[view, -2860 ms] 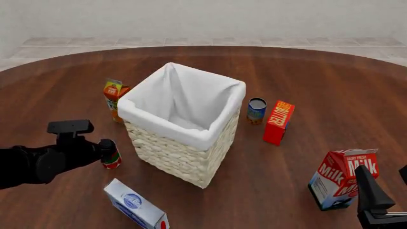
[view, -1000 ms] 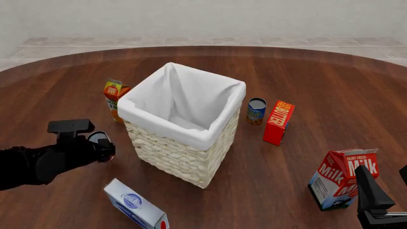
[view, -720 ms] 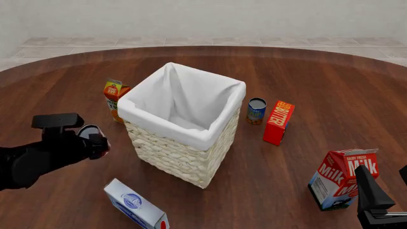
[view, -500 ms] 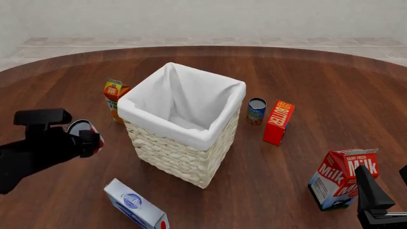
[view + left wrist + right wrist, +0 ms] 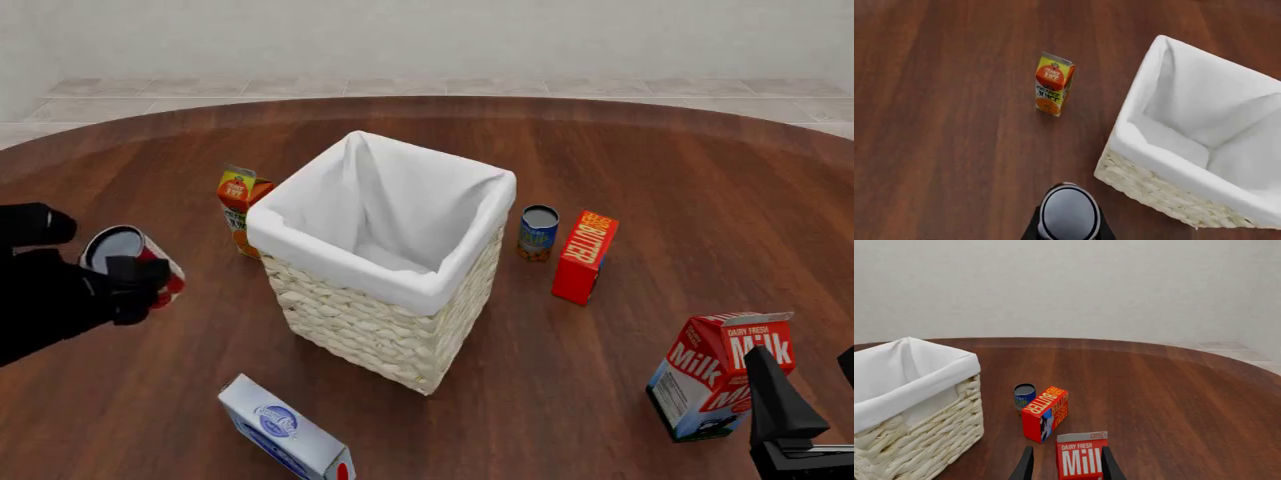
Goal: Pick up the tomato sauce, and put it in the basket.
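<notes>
The tomato sauce (image 5: 123, 250), a small red-labelled can with a silver top, hangs tilted above the table at the left, with my left gripper (image 5: 139, 276) shut on it. The left wrist view looks down on the can's silver lid (image 5: 1069, 212) between the fingers of the left gripper (image 5: 1069, 229). The cream wicker basket (image 5: 343, 257) with its white cloth lining stands in the middle, to the right of the can and apart from it; its rim (image 5: 1167, 170) also shows in the left wrist view. My right gripper (image 5: 810, 388) stands open at the near right, low behind the milk carton.
An orange juice carton (image 5: 240, 205) stands by the basket's left side. A blue-and-yellow can (image 5: 538, 232) and a red butter box (image 5: 585, 256) stand to its right. A milk carton (image 5: 721, 375) is just ahead of the right gripper (image 5: 1066, 469). A white box (image 5: 284, 432) lies at the front.
My left gripper has lifted the tomato sauce off the table and carried it up and to the left, tilting it. The right arm has not moved.
</notes>
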You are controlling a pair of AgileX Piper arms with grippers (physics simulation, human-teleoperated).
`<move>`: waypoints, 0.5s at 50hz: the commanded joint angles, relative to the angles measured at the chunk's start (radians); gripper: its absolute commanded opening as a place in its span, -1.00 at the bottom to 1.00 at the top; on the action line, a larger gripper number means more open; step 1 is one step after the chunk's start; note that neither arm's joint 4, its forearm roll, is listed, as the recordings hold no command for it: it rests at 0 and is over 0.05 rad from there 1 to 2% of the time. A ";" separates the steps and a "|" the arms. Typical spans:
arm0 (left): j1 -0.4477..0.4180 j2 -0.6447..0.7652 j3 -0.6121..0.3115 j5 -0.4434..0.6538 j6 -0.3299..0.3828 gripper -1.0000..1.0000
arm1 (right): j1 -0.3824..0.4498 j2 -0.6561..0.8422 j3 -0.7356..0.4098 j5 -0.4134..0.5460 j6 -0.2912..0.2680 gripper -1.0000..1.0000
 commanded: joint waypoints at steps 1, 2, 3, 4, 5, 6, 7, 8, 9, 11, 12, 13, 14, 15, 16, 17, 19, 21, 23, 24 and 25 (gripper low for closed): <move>-0.032 -0.099 -0.073 0.121 0.009 -1.00 | 0.000 0.000 0.000 0.000 0.000 1.00; -0.034 -0.098 -0.085 0.133 0.004 -1.00 | 0.000 0.000 0.000 0.000 0.000 1.00; -0.040 -0.104 -0.110 0.151 0.006 -1.00 | 0.000 0.000 0.000 0.000 0.000 1.00; -0.043 -0.103 -0.120 0.161 0.004 -1.00 | 0.000 0.000 0.000 0.000 0.000 1.00; -0.048 -0.105 -0.130 0.171 0.001 -1.00 | 0.000 0.000 0.000 0.000 0.000 1.00; -0.051 -0.104 -0.140 0.179 0.003 -1.00 | 0.000 0.000 0.000 0.000 0.000 1.00; -0.057 -0.105 -0.150 0.187 0.004 -1.00 | 0.000 0.000 0.000 0.000 0.000 1.00; -0.063 -0.105 -0.161 0.195 0.006 -1.00 | 0.000 0.000 0.000 0.000 0.000 1.00; -0.068 -0.105 -0.170 0.202 0.005 -1.00 | 0.000 0.000 0.000 0.000 0.000 1.00; -0.086 -0.101 -0.213 0.231 0.007 -1.00 | 0.000 0.000 0.000 0.000 0.000 1.00; -0.087 -0.098 -0.224 0.236 0.005 -1.00 | 0.000 0.000 0.000 0.000 0.000 1.00; -0.092 -0.094 -0.237 0.243 0.004 -1.00 | 0.000 0.000 0.000 0.000 0.000 1.00; -0.100 -0.087 -0.260 0.257 0.010 -1.00 | 0.000 0.000 0.000 0.000 0.000 1.00; -0.102 -0.081 -0.270 0.263 0.012 -1.00 | 0.000 0.000 0.000 0.000 0.000 1.00; -0.110 -0.079 -0.284 0.268 0.020 -1.00 | 0.000 0.000 0.000 0.000 0.000 1.00; -0.107 -0.074 -0.293 0.273 0.017 -1.00 | 0.000 0.000 0.000 0.000 0.000 1.00; -0.115 -0.065 -0.324 0.286 0.022 -1.00 | 0.000 0.000 0.000 0.000 0.000 1.00; -0.129 -0.063 -0.341 0.299 0.030 -1.00 | 0.000 0.000 0.000 0.000 0.000 1.00; -0.140 -0.052 -0.365 0.312 0.042 -1.00 | 0.000 0.000 0.000 0.000 0.000 1.00; -0.140 -0.046 -0.371 0.315 0.044 -1.00 | 0.000 0.000 0.000 0.000 0.000 1.00; -0.142 -0.043 -0.376 0.315 0.045 -1.00 | 0.000 0.000 0.000 0.000 0.000 1.00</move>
